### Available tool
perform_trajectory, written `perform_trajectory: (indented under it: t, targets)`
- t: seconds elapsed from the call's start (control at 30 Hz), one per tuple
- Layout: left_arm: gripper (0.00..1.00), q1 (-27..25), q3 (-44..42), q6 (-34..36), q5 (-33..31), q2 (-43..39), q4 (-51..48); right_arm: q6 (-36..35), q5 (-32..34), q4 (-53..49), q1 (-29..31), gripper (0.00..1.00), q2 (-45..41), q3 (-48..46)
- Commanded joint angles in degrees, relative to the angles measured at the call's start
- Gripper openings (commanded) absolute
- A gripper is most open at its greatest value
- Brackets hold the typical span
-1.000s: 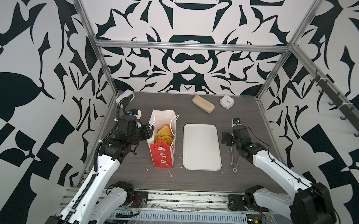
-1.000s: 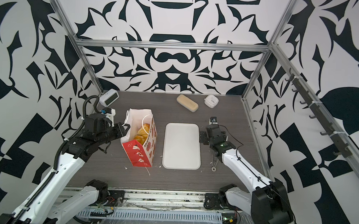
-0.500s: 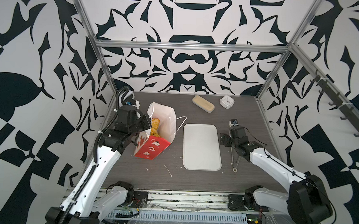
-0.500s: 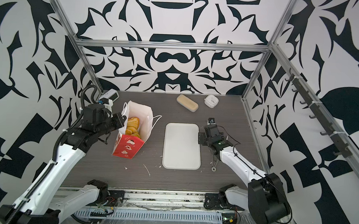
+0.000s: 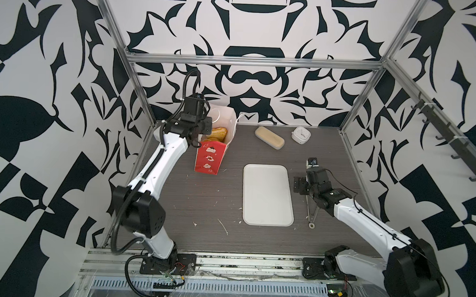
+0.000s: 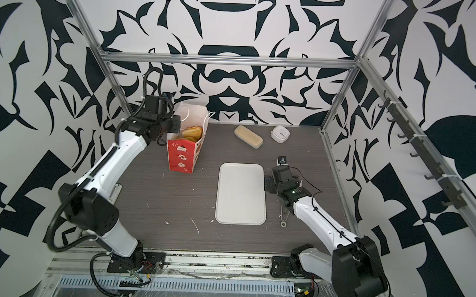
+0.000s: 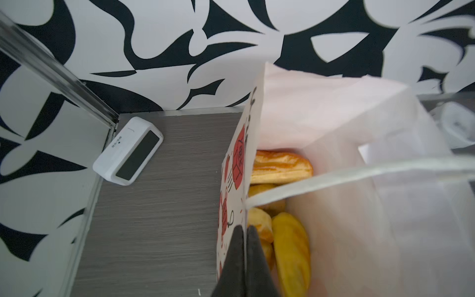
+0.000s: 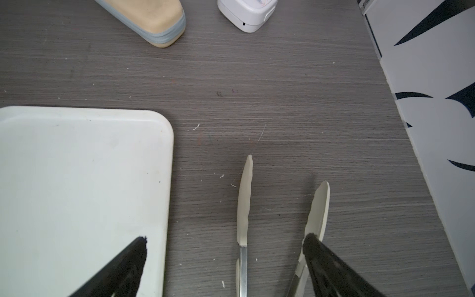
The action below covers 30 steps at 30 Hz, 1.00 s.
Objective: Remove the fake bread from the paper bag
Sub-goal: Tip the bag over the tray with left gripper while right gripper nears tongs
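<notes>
White tray is lying mid-tabletop. Toward the right edge, your right tool is hanging wide open and empty over the tongs. Near the far left corner, your left tool is pinching the rim of the paper bag, the fake bread sitting inside it.

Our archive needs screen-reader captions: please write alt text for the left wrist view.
The left gripper is shut on one wall of the paper bag, golden fake bread piled inside. A white cord handle crosses its mouth; a small white device lies on the grey table beside it.
</notes>
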Motion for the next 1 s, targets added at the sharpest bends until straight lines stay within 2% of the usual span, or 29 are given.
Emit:
perform_trajectory:
  t: [0.0,0.23,0.37,0.57,0.73,0.97]
  targets:
    - [0.0,-0.41,8.06,7.38,-5.8,6.28,-0.1,0.58,0.61,-1.74,0.05,0.97,-2.35,-0.99]
    - [0.0,-4.65,20.39,8.83,-5.18,16.86,-0.92,2.7,-0.43,-3.31,0.05,0.97,-6.19,-1.77]
    - [0.0,-7.49,21.0,9.77,-6.5,19.01,-0.86,3.77,-1.8,-4.37,0.03,0.96,-6.99,-1.16]
    - [0.0,-11.87,14.04,8.39,-7.19,16.52,1.76,5.82,-4.02,-5.25,0.05,0.96,-6.92,-0.41]
    - [0.0,-16.69,3.06,5.78,-8.03,11.17,6.64,8.28,-4.93,-6.44,-0.01,0.96,-6.77,0.23]
    - [0.0,-21.86,-7.22,1.95,-8.01,5.04,10.56,10.33,-2.85,-11.97,-0.07,0.98,-6.89,2.41]
